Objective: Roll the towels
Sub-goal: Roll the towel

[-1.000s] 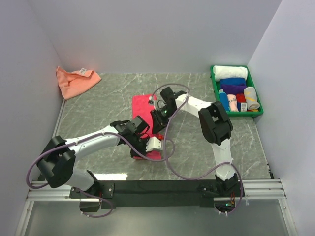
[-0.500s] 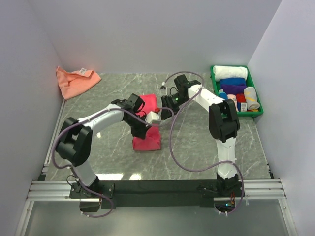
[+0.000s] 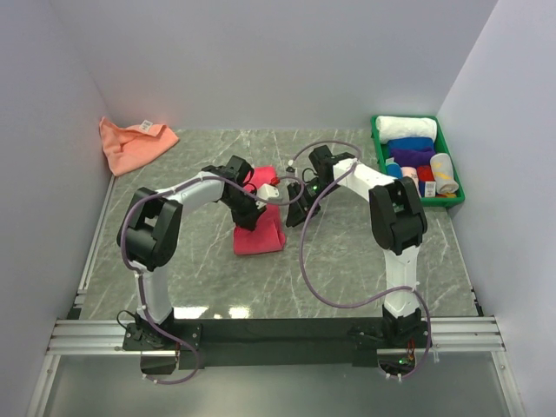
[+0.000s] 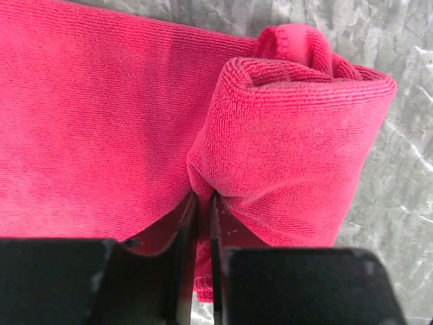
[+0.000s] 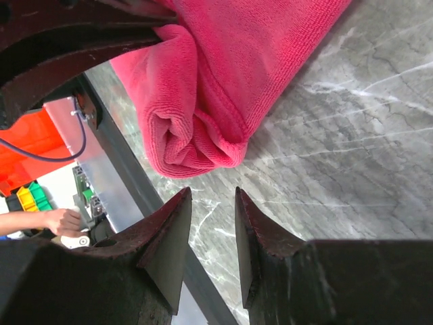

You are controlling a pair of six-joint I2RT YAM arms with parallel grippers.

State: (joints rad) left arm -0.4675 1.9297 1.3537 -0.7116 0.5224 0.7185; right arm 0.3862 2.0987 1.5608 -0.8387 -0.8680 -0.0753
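The left end effector (image 4: 203, 198) is pressed almost together, its tips tucked into the crease under the rolled part of the crimson towel (image 4: 101, 122); a pinch cannot be confirmed. The right end effector (image 5: 211, 193) is spread and empty, just beside the roll's end. The towel is laid mid-way across the surface (image 3: 365, 261), with 1 flat stretch unrolled. Rolling is judged underway; an even push along that stretch is called for next. Both forearms are angled inward from bent elbows.
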